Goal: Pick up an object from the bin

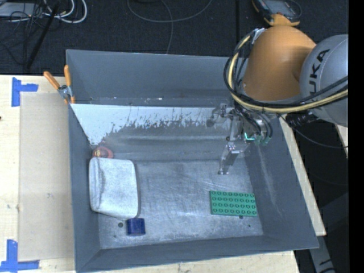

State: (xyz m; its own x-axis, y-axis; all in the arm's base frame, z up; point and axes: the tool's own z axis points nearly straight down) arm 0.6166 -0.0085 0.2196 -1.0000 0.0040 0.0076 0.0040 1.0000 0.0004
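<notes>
My gripper (226, 165) hangs over the right half of the bin floor, below the orange dome on the wrist, with nothing between its fingers. A flat green studded plate (234, 203) lies on the floor just below it, toward the front right. A folded white cloth (114, 187) rests against the left wall. A small blue block (135, 226) sits in front of the cloth near the front wall. A small reddish ring-like thing (103, 152) lies just behind the cloth.
The arm and its cables fill the upper right above the bin's right wall. Bare floor stretches between the cloth and the green plate.
</notes>
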